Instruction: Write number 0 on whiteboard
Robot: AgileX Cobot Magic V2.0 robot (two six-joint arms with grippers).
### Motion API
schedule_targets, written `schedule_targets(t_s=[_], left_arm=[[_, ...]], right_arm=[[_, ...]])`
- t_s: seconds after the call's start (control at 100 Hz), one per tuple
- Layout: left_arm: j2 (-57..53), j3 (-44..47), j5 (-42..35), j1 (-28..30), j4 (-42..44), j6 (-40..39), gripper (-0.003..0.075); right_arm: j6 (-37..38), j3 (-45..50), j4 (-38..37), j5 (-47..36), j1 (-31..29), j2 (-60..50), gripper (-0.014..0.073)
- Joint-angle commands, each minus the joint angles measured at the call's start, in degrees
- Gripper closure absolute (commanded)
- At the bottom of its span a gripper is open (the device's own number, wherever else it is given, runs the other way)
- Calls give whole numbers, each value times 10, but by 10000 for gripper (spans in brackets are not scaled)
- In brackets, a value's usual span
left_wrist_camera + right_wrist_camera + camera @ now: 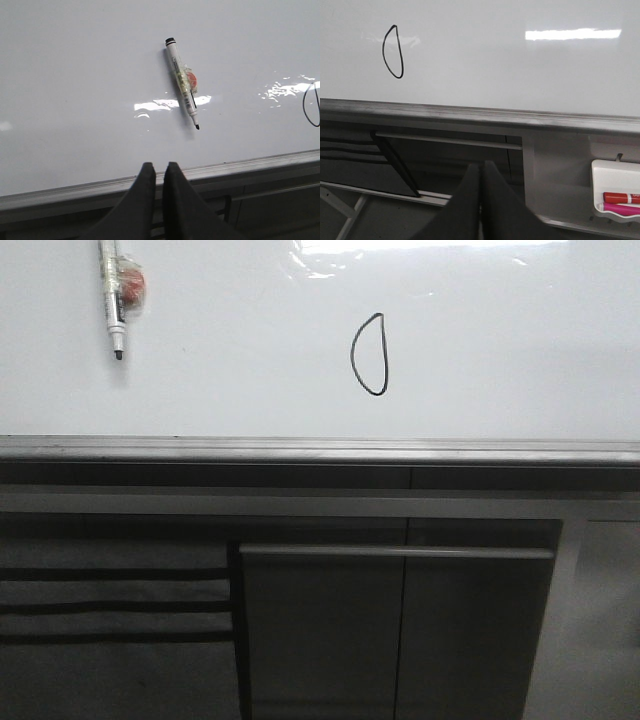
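The whiteboard (500,340) fills the upper part of the front view, with a grey metal ledge (320,450) along its lower edge. The number 0 (370,355), a thin dark closed loop like a reversed D, is drawn near the board's middle. It also shows in the right wrist view (393,52), and its edge shows in the left wrist view (310,105). A white marker (115,295) with a black tip clings to the board at the upper left, tip down; it shows in the left wrist view (182,82). My left gripper (159,166) is slightly open and empty, below the marker by the ledge. My right gripper (481,164) is shut and empty, below the ledge.
Dark grey cabinet panels (400,630) with a horizontal handle bar stand under the ledge. A white tray (615,195) holding a red and a pink marker hangs at the lower right in the right wrist view. Neither gripper shows in the front view.
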Motion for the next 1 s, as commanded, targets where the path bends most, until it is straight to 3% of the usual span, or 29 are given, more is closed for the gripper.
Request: schedule_targets(t_s=[0.0, 0.44, 0.64, 0.91, 0.99], left_arm=[[6, -13, -42, 2, -21, -8, 740], [-7, 2, -54, 5, -21, -8, 741], [-92, 125, -157, 69, -5, -6, 741], [-230, 282, -250, 73, -11, -7, 741], [-241, 280, -204, 70, -11, -7, 741]], right_arm=[[-1, -14, -6, -23, -4, 3, 666], [-1, -14, -6, -19, -4, 3, 666], [-1, -14, -6, -19, -4, 3, 666], [-1, -14, -6, -19, -4, 3, 666], [-1, -14, -6, -22, -4, 3, 666]])
